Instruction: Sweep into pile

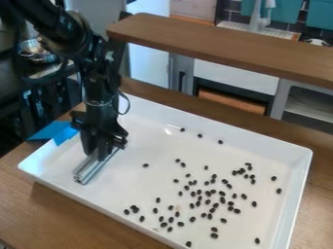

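Note:
The black gripper (pixel 102 150) hangs down over the left part of the white tray (pixel 149 114), shut on a silver metal bar (pixel 96 167). The bar lies at a slant low over the tray floor or on it; which one I cannot tell. Many small black beans (pixel 208 193) are scattered across the tray's middle and right, densest right of centre. A few lie apart near the back wall, and others are along the front edge. Between the bar and the nearest beans is a wide stretch of bare tray floor.
A brown wooden table (pixel 39 209) surrounds the tray. Blue material (pixel 55 132) sits at the tray's left edge. Behind the tray runs a raised wooden shelf (pixel 221 46), with toy kitchen units below it. A metal pot (pixel 38 50) stands at the upper left.

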{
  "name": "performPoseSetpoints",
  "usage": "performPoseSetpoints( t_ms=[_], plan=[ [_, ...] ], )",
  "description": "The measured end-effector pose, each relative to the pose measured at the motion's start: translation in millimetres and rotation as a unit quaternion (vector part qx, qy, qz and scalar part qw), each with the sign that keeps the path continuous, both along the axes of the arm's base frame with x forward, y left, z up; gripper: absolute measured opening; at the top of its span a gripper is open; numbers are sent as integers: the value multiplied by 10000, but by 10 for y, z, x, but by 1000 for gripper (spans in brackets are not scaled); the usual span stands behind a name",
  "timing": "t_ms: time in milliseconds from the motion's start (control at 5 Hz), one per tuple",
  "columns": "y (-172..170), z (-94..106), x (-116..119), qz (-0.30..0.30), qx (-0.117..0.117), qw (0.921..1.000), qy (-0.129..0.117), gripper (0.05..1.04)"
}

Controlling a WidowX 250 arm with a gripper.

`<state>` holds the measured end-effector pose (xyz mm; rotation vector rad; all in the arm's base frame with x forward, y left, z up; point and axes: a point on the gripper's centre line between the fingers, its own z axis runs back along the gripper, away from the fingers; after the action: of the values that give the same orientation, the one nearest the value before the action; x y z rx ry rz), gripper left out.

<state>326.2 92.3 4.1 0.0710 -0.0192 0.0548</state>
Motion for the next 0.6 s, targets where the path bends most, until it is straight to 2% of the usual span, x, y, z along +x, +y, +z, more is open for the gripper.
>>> performPoseSetpoints(
  t_ms=[600],
  plan=[
    [-581,-34,-193,-297,-17,9995,91,326]
  ],
)
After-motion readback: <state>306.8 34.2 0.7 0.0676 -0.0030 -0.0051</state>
